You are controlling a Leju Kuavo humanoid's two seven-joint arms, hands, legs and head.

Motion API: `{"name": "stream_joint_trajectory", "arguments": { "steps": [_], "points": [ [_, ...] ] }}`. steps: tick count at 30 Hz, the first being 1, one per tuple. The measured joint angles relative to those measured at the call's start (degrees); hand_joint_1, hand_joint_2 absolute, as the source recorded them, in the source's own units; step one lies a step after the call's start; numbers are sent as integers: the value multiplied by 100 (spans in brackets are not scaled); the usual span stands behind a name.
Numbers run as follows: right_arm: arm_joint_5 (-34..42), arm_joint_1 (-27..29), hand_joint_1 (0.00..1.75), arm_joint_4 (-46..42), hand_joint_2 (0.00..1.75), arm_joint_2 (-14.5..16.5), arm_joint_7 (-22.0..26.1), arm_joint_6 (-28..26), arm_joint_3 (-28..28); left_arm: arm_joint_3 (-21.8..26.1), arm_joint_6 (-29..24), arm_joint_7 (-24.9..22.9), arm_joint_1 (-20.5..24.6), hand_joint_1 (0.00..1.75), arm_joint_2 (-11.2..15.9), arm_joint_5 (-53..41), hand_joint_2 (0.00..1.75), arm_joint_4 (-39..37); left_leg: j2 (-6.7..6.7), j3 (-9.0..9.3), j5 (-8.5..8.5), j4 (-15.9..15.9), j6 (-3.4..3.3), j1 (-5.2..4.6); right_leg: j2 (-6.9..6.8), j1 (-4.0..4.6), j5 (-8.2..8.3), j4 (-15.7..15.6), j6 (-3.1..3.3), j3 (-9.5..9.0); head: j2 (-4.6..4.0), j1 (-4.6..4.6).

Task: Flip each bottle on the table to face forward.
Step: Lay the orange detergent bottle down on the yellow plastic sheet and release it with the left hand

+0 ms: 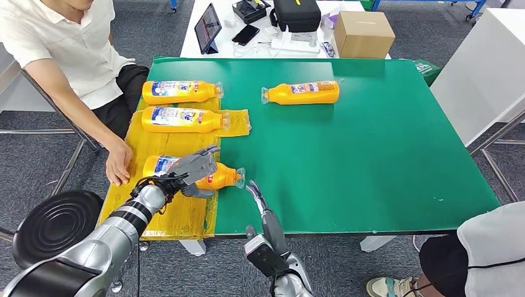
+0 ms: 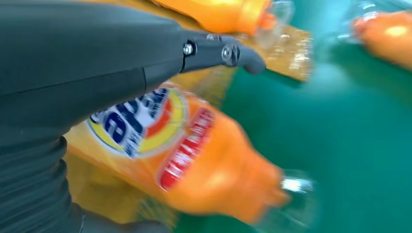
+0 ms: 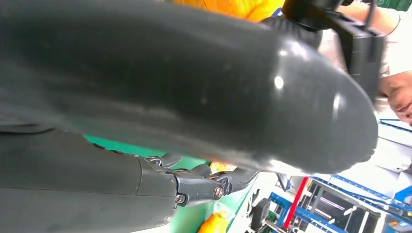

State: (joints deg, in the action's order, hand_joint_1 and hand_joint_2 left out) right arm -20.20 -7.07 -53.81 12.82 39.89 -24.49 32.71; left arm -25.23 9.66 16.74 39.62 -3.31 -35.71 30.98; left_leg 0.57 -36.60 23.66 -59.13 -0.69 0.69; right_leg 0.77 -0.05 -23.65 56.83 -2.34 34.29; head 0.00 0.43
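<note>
We see orange plastic bottles (image 1: 181, 91) with blue, white and red labels, a yellow plastic sheet (image 1: 162, 213), the green tabletop (image 1: 371, 154) and a brown cardboard box (image 1: 363, 34).

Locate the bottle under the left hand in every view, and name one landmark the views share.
Head view: bottle lower left, under the left hand.
Left wrist view: centre, label showing, bottle.
Right wrist view: cannot tell; orange shapes are too hidden.
Shared landmark: green table.

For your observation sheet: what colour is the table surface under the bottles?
Green table surface, with a yellow sheet at one side; clearest in the head view.
</note>
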Motion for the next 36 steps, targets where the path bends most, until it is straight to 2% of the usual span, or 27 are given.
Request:
{"name": "stream_joint_trajectory", "arguments": {
  "steps": [8, 13, 17, 20, 24, 28, 31, 35, 36],
  "points": [
    [22, 2, 0, 86, 0, -52, 0, -68, 54, -2, 144, 216, -372, 0, 81, 1130, 175, 920, -1, -4, 0, 0, 0, 0, 0, 0, 0, 0, 0, 5, 0, -1],
    [21, 29, 0, 69, 0, -131, 2, -244, 64, -4, 183, 349, -915, 0, 222, 2324, 175, 2217, -3, -8, 2, 0, 1, 0, 1, 0, -1, 0, 0, 9, 0, -1],
    [468, 181, 0, -322, 175, -258, 5, -323, 62, 91, 185, 474, -1518, 0, 372, 3204, 175, 3465, -2, -17, 3, 0, 1, 0, 1, 0, -2, -1, 0, 20, 0, -1],
    [1314, 446, 0, -1129, 175, -378, 13, 13, -64, 255, 6, 393, -2120, 0, 371, 3843, 175, 4309, -5, -23, 6, 0, 1, -1, 2, -1, -3, -2, 0, 30, 0, -1],
    [1759, 794, 0, -2258, 0, -421, 27, 344, -533, 407, -413, 311, -2900, 0, 250, 4314, 175, 5049, -2, -36, 8, 0, 0, -2, 1, -2, -4, -4, -1, 44, 0, -1],
    [1626, 1029, 0, -2934, 0, -316, 28, 280, -1108, 444, -840, 216, -3448, 0, 71, 4688, 175, 5429, -3, -40, 9, 0, 0, -2, 1, -2, -4, -4, -1, 47, 0, -1],
    [1526, 1133, 0, -3166, 0, -260, 28, 195, -1347, 444, -942, 189, -3650, 0, -13, 4762, 175, 5583, -3, -40, 8, 0, -1, -2, 1, -2, -3, -4, -1, 47, 0, -1],
    [1472, 1195, 0, -3312, 0, -226, 28, 57, -1476, 444, -1004, 163, -3767, 0, -72, 4783, 0, 5691, -4, -39, 7, 0, 0, -1, 1, 0, -3, -4, 0, 45, 0, -1],
    [1468, 1201, 0, -3311, 0, -222, 13, -39, -1485, 444, -1075, 148, -3799, 0, -82, 4780, 44, 5715, -4, -39, 7, 0, 0, 0, 1, 0, -3, -4, 0, 45, 0, -1]
  ]
}}
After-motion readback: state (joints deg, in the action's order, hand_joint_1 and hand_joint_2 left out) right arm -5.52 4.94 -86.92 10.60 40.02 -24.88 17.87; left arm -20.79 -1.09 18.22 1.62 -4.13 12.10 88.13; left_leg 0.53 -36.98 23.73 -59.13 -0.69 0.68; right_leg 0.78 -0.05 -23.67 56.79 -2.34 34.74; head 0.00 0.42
